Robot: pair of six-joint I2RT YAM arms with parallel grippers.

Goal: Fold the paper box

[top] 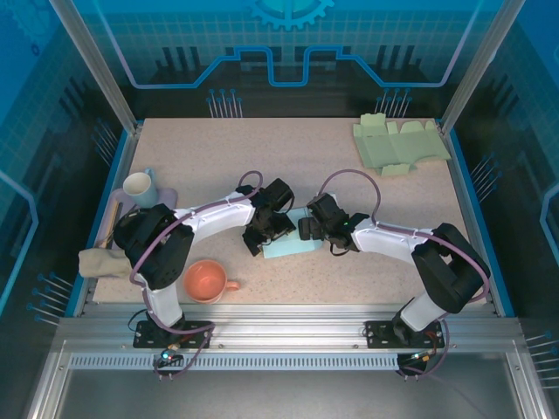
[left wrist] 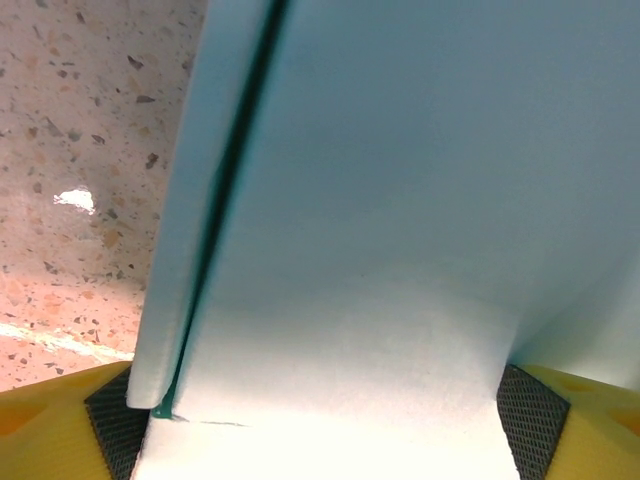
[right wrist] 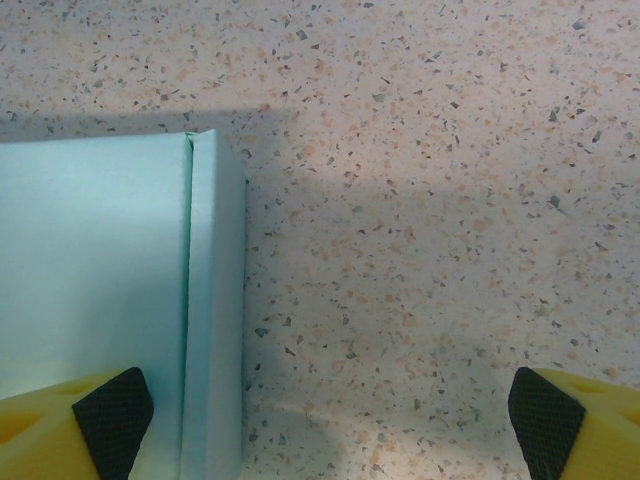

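The paper box is pale blue and lies on the table just in front of the middle, between the two arms' heads. My left gripper hangs over the box's left end. In the left wrist view the box spans the whole gap of the left gripper, its sides against both pads, with a dark seam along its left flap. My right gripper is at the box's right end. In the right wrist view the right gripper stands open, its left finger over the box's edge and speckled table between the fingers.
An orange mug stands near the front left. A white mug and a beige cloth are at the left edge. Flat green box blanks lie at the back right. Metal frame posts and rails bound the table.
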